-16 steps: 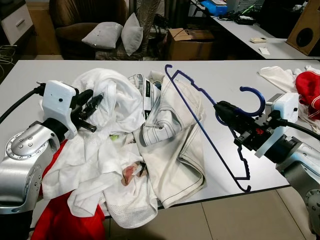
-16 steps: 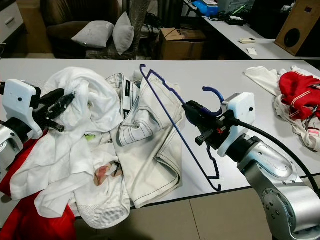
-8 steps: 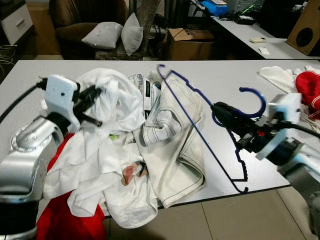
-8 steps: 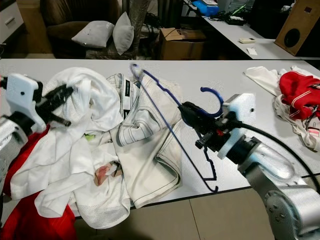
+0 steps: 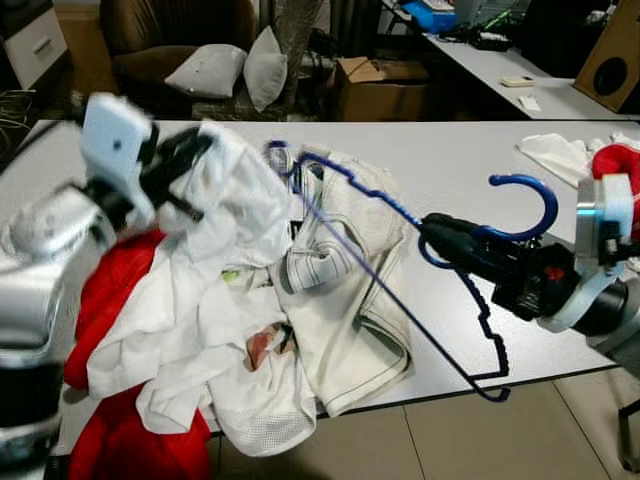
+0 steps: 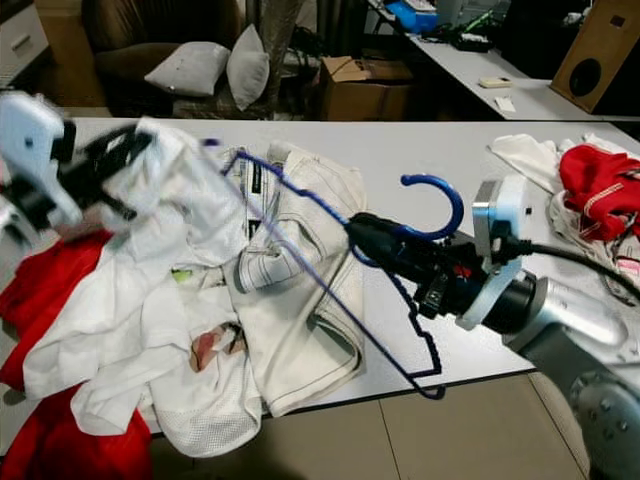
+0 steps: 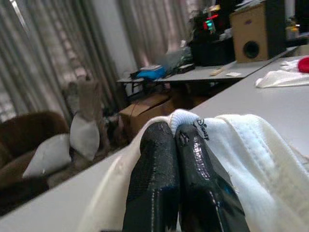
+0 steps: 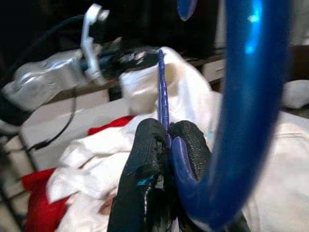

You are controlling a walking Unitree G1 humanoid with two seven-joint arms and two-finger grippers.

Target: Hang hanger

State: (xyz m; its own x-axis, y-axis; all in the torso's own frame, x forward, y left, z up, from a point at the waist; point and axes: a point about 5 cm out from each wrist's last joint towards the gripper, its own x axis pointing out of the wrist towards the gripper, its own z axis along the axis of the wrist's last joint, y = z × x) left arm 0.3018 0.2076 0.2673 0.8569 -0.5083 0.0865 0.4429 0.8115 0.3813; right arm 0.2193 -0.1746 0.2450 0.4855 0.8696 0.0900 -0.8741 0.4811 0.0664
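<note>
Right, step in hand looks like getting the white garment onto the blue hanger, so both arms are working mid-air over the table.

Nearest me: right gripper up in the air over the table's right-middle, fingers clamped tight on the hanger's neck just under the hook. In the right wrist view the two black fingertips pinch the thin blue stem with no gap, the hook curving up past them. Hanger frame slants away from the gripper: one shoulder tip hangs past the table's front edge, the other reaches up toward the clothes pile, above the cream trousers.

Left gripper is up at the far-left side, blurred. Its fingers are pressed together on a fold of the white garment's collar edge, small printed label visible beside them.

To do it well, my read:
- hold the hanger still and level, so the far shoulder tip is a steady target;
- lift the garment clear of the pile first; its lower part looks draped into the other whites and the red cloth, likely to drag those along;
- feed the neck opening over the tip, not a sleeve.

Risk: pinch on the stem is narrow, hanger could swivel.

Beyond: cardboard box, sofa with pillows.
</note>
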